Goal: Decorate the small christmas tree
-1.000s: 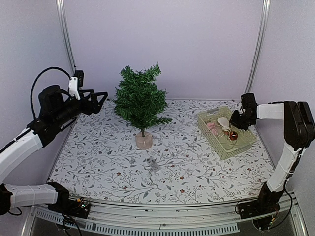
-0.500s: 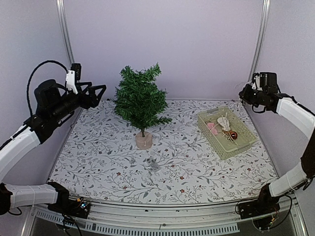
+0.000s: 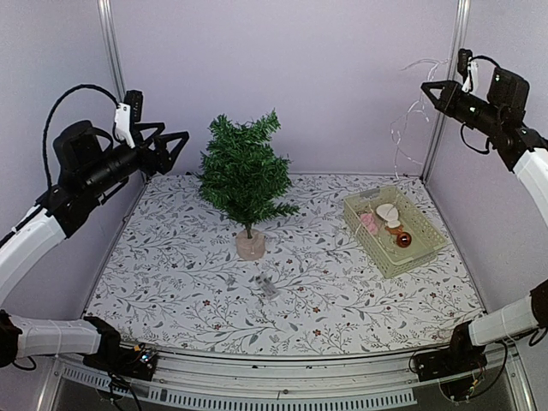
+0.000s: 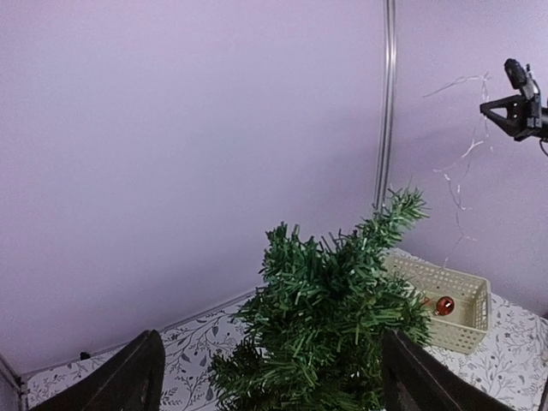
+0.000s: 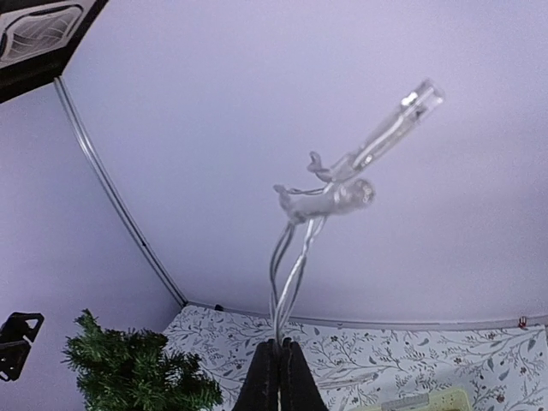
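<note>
top external view: a floral-print table (image 3: 171, 282) sits between lilac walls and metal corner posts (image 3: 110, 51). at far left the left gripper (image 3: 175, 151) hovers with its fingers apart, near the small christmas tree (image 3: 244, 175), which stands left of centre. a basket (image 3: 415, 254) lies to the right. the right gripper (image 3: 428, 87), at the basket a second ago, now pinches a wire light string (image 5: 334, 197) high by the right post.

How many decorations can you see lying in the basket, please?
3 in the basket: a pink one at its left, a pale oval one toward the back, a red ball nearer the front. Smaller ones may be hidden.
</note>
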Robot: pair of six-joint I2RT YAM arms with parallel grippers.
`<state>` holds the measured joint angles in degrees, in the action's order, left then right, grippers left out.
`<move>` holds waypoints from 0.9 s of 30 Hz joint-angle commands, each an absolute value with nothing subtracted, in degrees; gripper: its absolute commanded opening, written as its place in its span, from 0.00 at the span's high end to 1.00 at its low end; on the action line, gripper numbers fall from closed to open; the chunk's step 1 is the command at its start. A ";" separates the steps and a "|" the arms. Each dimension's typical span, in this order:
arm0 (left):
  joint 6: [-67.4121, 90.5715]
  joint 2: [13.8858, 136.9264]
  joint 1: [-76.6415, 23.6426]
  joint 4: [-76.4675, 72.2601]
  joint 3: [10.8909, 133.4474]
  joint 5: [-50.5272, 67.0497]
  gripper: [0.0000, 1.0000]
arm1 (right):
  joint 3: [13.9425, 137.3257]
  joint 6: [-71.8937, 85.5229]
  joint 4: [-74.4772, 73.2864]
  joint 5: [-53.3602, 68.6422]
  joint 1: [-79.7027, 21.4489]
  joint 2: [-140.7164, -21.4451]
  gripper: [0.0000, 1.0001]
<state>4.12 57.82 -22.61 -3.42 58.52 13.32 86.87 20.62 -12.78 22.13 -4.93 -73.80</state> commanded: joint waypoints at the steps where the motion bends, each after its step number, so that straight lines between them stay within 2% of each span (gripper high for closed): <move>1: 0.18 58.51 -24.89 -1.01 61.92 15.11 0.12 | 94.18 18.81 -12.42 26.80 -6.95 -73.05 1.00; 15: -8.03 62.22 -34.93 -0.18 67.83 12.63 0.12 | 115.85 24.41 -6.73 33.72 -12.12 -79.12 1.00; 22: -15.17 69.32 -47.10 2.87 71.67 8.71 0.13 | 124.43 28.33 -1.64 34.81 -15.88 -83.77 1.00; 27: -16.77 76.40 -56.78 -2.12 73.97 6.41 0.16 | 127.05 31.08 2.37 35.20 -17.60 -85.74 1.00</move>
<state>-13.67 72.07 -50.30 1.13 71.68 8.82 125.01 27.62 -2.79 34.00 -16.49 -84.84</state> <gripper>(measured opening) 0.855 0.018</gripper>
